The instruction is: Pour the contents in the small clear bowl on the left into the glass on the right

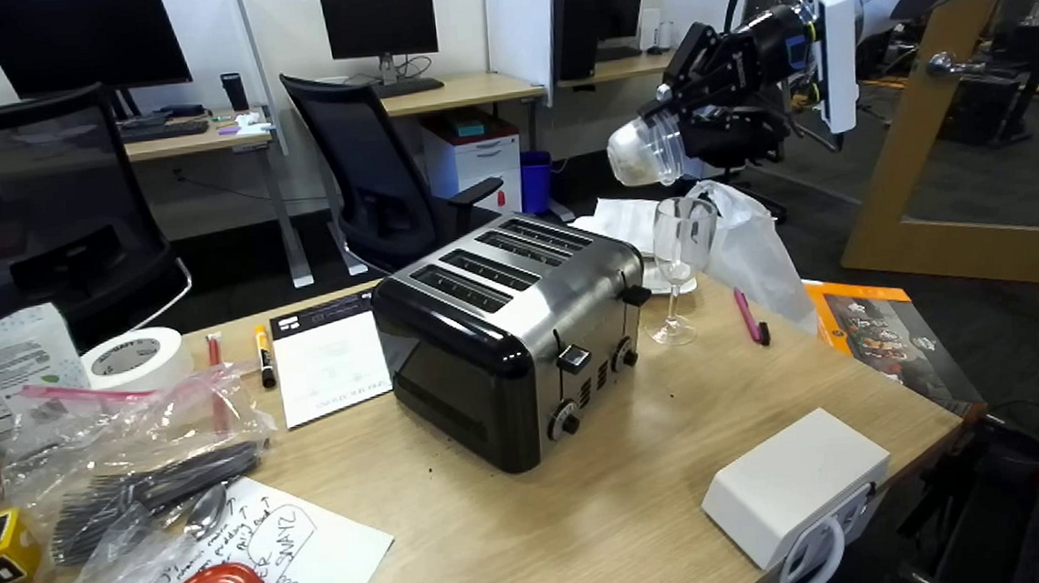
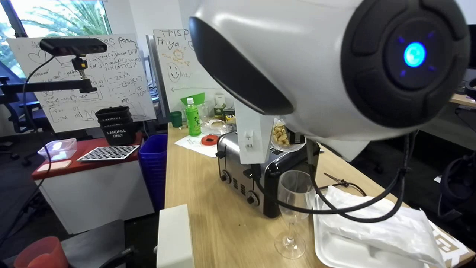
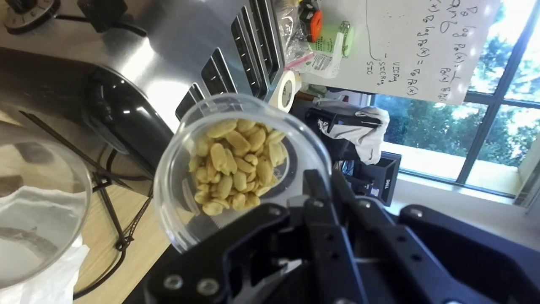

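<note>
end effector point(image 3: 327, 180): clamped on small clear bowl point(image 1: 645, 152) | bowl: tipped, peanuts point(image 3: 236, 169) inside, higher than wine glass point(image 1: 681, 242) | spill risk: further tilt with mouth offset may scatter peanuts onto table point(image 1: 660, 465) | topple risk: low approach may strike glass rim

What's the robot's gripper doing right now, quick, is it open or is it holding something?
Gripper: closed on the edge of the clear bowl, holding it with peanuts inside.
</note>
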`<state>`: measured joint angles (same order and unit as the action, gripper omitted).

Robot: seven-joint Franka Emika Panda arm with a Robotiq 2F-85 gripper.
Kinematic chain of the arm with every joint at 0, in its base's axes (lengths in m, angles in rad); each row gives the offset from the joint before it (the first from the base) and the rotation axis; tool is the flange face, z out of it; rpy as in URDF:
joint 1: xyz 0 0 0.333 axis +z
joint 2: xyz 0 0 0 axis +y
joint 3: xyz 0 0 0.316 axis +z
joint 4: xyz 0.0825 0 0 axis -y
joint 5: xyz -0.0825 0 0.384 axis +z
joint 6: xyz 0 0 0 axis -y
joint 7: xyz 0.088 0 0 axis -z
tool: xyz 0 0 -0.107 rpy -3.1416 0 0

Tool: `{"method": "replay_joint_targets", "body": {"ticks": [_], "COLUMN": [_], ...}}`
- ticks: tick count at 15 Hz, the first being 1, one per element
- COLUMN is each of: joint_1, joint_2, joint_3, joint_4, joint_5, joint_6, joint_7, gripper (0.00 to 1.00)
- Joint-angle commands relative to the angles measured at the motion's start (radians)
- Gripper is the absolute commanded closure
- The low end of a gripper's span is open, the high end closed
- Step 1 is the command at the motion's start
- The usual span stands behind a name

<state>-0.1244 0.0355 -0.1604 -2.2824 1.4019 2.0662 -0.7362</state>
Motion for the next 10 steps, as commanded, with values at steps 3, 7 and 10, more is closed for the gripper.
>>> {"method": "replay_joint_targets", "body": {"ticks": [3, 7, 10], "joint_1": [-0.030, -0.043, -0.052], "joint_2": [0.061, 0.083, 0.089], "joint_3": [-0.011, -0.018, -0.025], "joint_4": [0.026, 0.031, 0.037], "joint_5": [0.046, 0.069, 0.085], "joint_6": [-0.087, -0.134, -0.167], "joint_7": [-0.012, -0.006, -0.002], "gripper": [0.98, 0.98, 0.98]}}
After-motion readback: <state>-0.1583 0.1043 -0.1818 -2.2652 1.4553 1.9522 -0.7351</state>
